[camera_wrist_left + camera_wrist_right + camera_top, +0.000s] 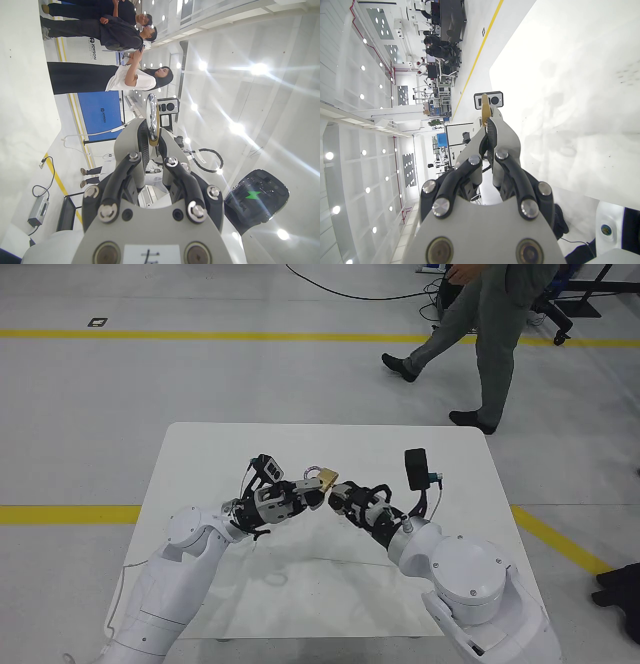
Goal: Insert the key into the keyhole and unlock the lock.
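**Key and lock brought tip to tip above the table**

The left gripper [152, 138] pinches the brass body of the lock [152, 120] between its pads. The right gripper [488, 127] is pressed tight on the head of the key [484, 107]. In the top view both are held in the air over the middle of the table [200, 464], with the two grippers nearly nose to nose.

The key's long axis runs straight out from the right fingertips, in line with the fingers, and its tip points toward the left gripper. The lock shows edge-on, with the chrome loop on the near side, facing the left wrist camera, and the brass body beyond it. The keyhole is hidden, and I cannot tell whether the key tip has entered it.

The step in hand looks like insertion. To do it well, the lock should stay still while the key's axis lines up with the keyhole. The blade should be rolled to match the slot, and the push should be slow and straight. Any turn should wait until the key is fully seated, since a skewed push could lever the lock out of its grip.
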